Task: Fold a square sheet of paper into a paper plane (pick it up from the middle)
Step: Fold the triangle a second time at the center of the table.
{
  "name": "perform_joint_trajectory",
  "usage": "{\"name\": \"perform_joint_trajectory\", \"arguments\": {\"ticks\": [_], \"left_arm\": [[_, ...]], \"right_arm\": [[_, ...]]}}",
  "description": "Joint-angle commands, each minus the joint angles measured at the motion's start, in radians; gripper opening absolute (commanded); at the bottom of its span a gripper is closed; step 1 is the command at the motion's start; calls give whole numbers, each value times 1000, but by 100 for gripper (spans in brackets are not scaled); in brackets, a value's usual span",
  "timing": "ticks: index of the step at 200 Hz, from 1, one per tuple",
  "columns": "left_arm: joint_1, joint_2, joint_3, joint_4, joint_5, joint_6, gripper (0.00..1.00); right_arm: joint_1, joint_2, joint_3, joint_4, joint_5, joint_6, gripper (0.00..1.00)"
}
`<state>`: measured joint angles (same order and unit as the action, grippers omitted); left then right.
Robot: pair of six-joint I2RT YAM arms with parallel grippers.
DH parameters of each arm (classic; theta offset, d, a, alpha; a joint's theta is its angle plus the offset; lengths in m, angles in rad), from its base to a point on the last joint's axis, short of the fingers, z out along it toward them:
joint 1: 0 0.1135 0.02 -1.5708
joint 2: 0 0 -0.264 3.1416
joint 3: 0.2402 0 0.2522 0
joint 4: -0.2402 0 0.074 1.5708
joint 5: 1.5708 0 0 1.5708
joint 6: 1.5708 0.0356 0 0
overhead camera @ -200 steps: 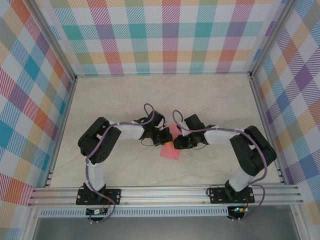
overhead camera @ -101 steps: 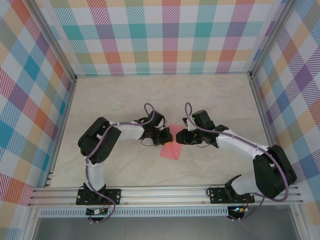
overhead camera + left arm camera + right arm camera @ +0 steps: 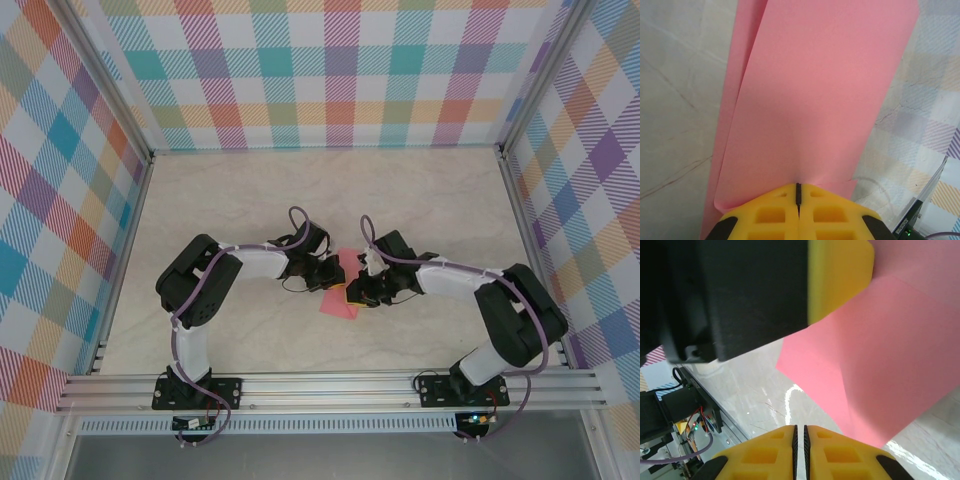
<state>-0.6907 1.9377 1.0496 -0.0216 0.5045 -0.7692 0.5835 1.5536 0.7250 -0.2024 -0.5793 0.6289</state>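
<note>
Two arms meet at the middle of the pale marbled bench (image 3: 250,190), inside plaid walls (image 3: 340,70) and behind an aluminium rail (image 3: 330,385). From above, both wrists cover the middle part of the pink sheet of paper (image 3: 338,304). In the right wrist view the black body and yellow finger of the left end effector (image 3: 840,275) take the upper left and hide a part of the sheet (image 3: 880,350).

Half a second ago the right arm was stretched out, with its tip beside the upper right corner of the sheet. Now its elbow is drawn in and the right end effector (image 3: 352,293) sits lower, at the right edge of the sheet. The left arm and the sheet have stayed in place.

The left end effector (image 3: 798,187) is clamped on the near edge of the sheet (image 3: 810,100), which runs away from it in two layers over the bench. The right end effector (image 3: 800,429) has its fingers almost together with nothing between them. The sheet's lower corner lies just in front of it, slightly to one side.
</note>
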Motion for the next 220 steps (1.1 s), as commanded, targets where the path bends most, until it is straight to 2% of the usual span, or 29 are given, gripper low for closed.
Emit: {"name": "perform_joint_trajectory", "arguments": {"ticks": [1,50,97,148,190,220], "left_arm": [[-8,50,-24,-72,-44,13,5],[-9,49,-30,-76,-44,12,5],[-9,47,-32,-75,-46,13,5],[-8,46,-44,-72,-46,12,4],[-9,41,-48,-67,-49,10,4],[-9,42,-45,-68,-47,10,4]], "right_arm": [[9,45,45,22,-40,15,14],[9,131,84,5,-47,2,15],[9,192,90,-70,12,-45,15],[9,192,85,-106,50,-87,16],[9,98,91,-132,1,-88,18],[13,106,75,-133,-35,-90,18]]}}
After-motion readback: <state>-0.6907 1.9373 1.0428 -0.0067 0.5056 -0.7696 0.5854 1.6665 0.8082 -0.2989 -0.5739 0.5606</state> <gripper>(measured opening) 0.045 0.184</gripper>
